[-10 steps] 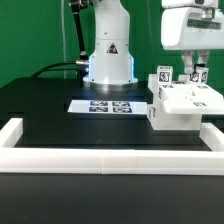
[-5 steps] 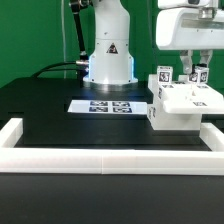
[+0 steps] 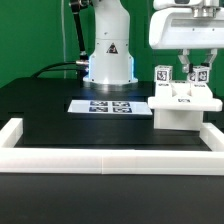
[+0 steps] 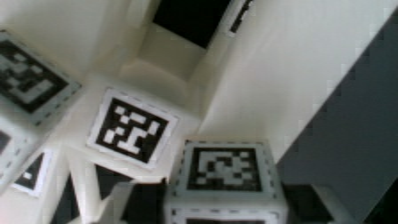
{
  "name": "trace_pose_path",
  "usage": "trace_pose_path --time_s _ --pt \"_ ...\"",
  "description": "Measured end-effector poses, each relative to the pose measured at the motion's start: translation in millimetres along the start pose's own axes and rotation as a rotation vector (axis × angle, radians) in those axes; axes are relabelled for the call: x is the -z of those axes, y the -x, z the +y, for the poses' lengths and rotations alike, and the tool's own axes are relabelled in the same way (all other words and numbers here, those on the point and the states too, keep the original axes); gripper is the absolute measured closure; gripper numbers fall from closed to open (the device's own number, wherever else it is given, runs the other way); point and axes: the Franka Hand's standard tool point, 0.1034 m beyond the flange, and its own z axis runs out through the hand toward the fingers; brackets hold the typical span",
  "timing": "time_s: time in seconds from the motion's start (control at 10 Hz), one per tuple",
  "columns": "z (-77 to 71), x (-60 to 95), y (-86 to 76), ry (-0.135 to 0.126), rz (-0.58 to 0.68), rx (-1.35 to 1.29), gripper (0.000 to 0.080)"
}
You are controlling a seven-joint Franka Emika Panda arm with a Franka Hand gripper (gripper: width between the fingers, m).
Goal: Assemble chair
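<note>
The partly built white chair [image 3: 185,108] stands on the black table at the exterior view's right. Two upright posts with black-and-white tags [image 3: 160,73] [image 3: 201,71] rise from its blocky seat. My gripper [image 3: 186,72] hangs straight above the seat at the right-hand post, its fingers closed on that post. In the wrist view a white tagged chair piece [image 4: 222,170] sits between my dark fingers [image 4: 139,205], which press on its sides, so my gripper [image 4: 226,208] is shut on it. More tagged white chair panels [image 4: 128,125] fill the wrist view.
The marker board [image 3: 110,106] lies flat just to the exterior view's left of the chair. The arm's white base [image 3: 108,60] stands behind it. A low white border rail [image 3: 100,158] runs along the front and both sides of the table.
My gripper body has turned a little in place. The chair's seat block, which looked skewed, now sits squarer and more upright under it.
</note>
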Motion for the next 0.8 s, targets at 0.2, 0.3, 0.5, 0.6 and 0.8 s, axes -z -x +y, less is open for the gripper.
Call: trace_pose_path --time_s 0.2,0.3,0.5,0.6,0.8 --pt "0.3 0.6 -2.2 0.000 0.012 -0.111 0.0514" --pt "0.5 0.4 -3.2 0.000 0.021 -0.108 0.0514" --pt "0.6 -0.1 -4.8 0.001 0.030 -0.100 0.0514" --pt "1.0 -0.4 -5.8 0.002 0.036 -0.100 0.0514" --pt "4.3 -0.2 -9.7 0.004 0.062 -0.108 0.0514"
